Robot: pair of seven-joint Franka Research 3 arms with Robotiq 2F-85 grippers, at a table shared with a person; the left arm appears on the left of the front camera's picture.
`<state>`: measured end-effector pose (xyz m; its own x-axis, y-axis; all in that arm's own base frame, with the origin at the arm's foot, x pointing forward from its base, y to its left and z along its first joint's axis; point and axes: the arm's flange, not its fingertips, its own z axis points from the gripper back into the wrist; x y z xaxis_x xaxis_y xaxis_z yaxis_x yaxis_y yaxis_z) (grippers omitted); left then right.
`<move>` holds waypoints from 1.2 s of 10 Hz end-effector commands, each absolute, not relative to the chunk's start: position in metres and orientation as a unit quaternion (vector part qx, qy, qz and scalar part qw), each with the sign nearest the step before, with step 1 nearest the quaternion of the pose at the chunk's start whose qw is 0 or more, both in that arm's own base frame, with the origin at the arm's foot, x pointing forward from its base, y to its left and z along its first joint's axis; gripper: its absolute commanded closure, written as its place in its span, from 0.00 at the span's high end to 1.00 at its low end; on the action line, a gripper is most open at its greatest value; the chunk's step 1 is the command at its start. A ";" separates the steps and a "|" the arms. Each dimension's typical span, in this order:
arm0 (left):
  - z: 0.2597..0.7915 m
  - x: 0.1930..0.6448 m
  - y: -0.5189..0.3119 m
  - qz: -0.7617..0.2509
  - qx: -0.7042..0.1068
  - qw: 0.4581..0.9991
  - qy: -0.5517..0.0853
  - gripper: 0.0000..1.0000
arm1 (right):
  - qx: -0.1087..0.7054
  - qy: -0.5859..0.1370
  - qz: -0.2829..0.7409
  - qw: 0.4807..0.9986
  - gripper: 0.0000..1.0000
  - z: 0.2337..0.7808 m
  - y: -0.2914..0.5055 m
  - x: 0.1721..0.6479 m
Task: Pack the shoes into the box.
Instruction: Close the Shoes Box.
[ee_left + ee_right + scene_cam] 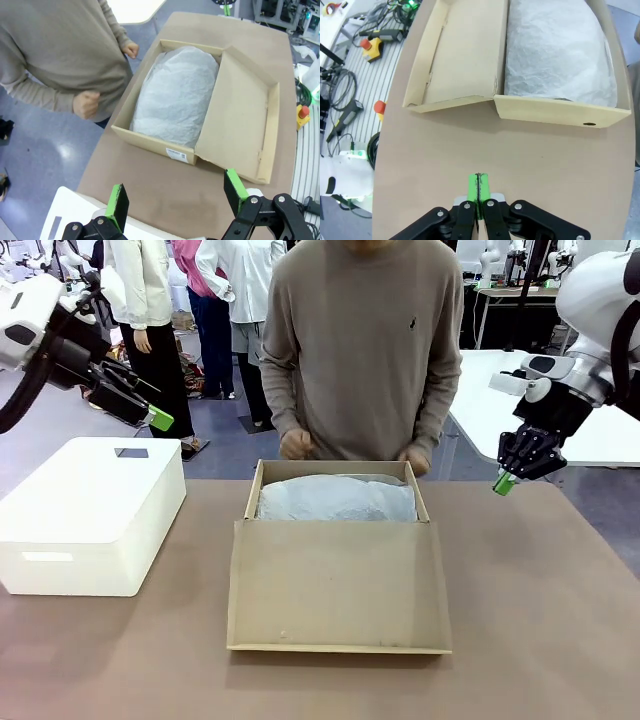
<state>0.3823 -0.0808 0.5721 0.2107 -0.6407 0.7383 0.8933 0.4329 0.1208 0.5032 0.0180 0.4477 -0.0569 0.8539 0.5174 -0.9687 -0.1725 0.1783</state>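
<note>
Box (338, 585) sits mid-worktop (540, 620), open, with the flap lid folded flat toward the robot side. White tissue paper (338, 500) is mounded over the whole compartment; can't tell what's under it. Left end effector (176, 196) is raised off to the left above the white plastic box (90, 510), fingers spread wide, holding nothing. Right end effector (478, 192) hangs above the worktop just right of the box's far corner, green pads pressed together, nothing between them. The person stands at the far edge, with one hand (295, 445) and the other hand (415, 460) loosely fisted close behind the box's far wall.
</note>
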 end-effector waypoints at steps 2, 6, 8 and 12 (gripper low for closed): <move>0.572 0.383 -0.081 -0.507 -0.177 0.755 -0.377 1.00 | 0.256 -0.109 0.722 0.633 0.00 0.452 0.018 0.503; 0.572 0.383 -0.081 -0.507 -0.177 0.755 -0.377 1.00 | 0.267 -0.135 0.717 0.630 0.00 0.434 0.019 0.499; 0.572 0.383 -0.081 -0.507 -0.177 0.755 -0.377 1.00 | 0.280 -0.159 0.719 0.616 0.00 0.420 0.019 0.493; 0.572 0.383 -0.081 -0.507 -0.177 0.755 -0.377 1.00 | 0.291 -0.192 0.744 0.570 0.00 0.382 0.023 0.482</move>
<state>0.3823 -0.0808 0.5721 0.2107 -0.6407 0.7383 0.8933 0.4330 0.1208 0.4863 0.0242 0.3952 -0.1237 0.7734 0.6217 -0.9645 -0.2409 0.1078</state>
